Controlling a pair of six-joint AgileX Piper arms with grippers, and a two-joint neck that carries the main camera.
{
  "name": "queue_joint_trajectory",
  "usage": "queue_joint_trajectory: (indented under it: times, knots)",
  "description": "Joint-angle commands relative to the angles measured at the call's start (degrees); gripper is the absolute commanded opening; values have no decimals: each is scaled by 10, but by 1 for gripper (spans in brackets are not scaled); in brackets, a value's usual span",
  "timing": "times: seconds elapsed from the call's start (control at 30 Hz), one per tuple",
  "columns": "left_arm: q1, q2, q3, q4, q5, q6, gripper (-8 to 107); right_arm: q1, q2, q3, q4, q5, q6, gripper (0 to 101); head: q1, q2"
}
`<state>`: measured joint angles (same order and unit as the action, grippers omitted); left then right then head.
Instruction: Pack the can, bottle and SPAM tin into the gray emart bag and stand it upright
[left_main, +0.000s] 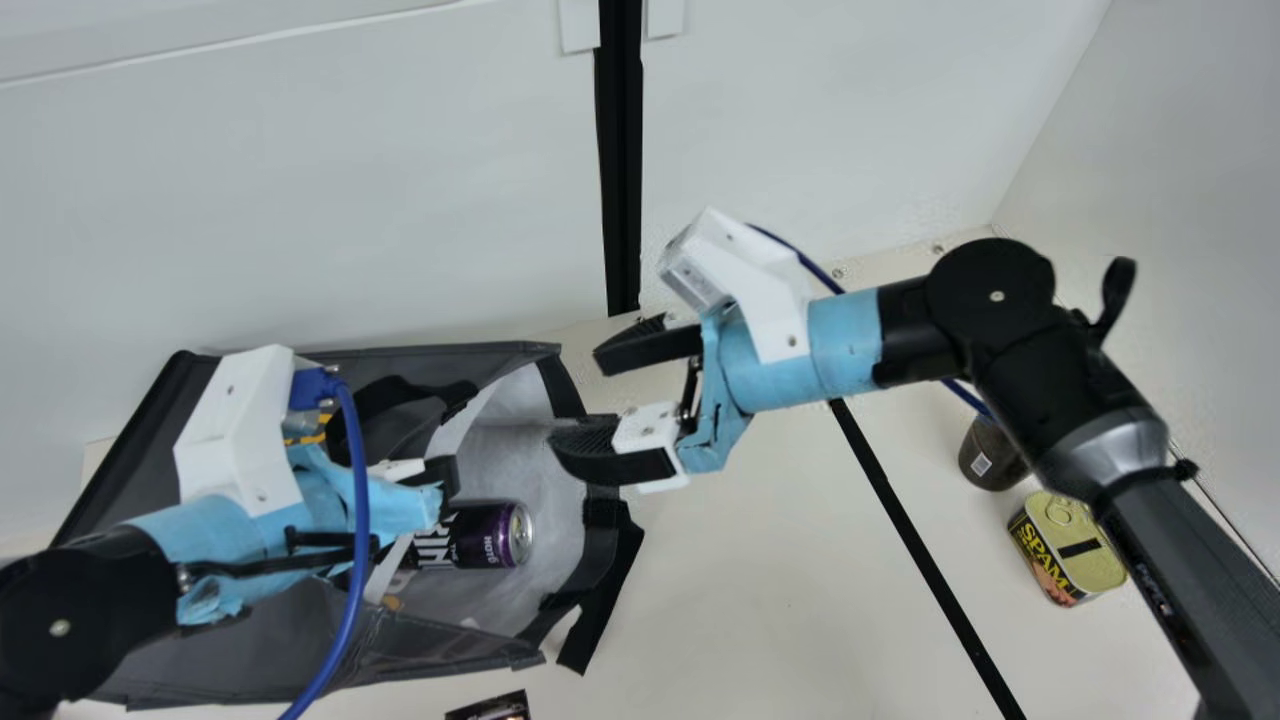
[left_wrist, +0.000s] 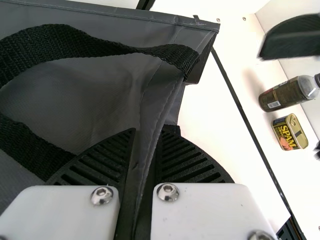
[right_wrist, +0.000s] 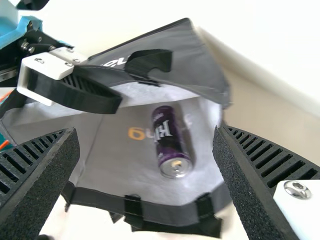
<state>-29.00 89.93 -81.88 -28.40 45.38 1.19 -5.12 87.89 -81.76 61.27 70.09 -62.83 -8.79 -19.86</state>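
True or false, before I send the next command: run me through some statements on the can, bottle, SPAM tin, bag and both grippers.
1. The can lies inside the bag. True.
2. The SPAM tin and bottle are outside the bag. True.
3. The right gripper is shut on the bottle. False: it is open, gripping nothing.
4. The left gripper pinches the bag's fabric. True.
5. The bag stands upright. False: it lies on its side.

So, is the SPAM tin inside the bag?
No, the SPAM tin sits out on the table, apart from the gray bag.
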Motion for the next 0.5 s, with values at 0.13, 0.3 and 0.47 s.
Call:
queue_joint_trajectory:
  times: [0.13, 0.3, 0.47]
  knots:
    - [0, 0, 0, 0, 0, 0, -8, -37, -19, -15, -37, -2, 12, 95, -12, -1]
    - [0, 0, 0, 0, 0, 0, -8, -65, -32, -33, -68, -2, 22, 95, -12, -1]
    - [0, 0, 0, 0, 0, 0, -8, -97, -43, -53, -101, -2, 36, 95, -12, -1]
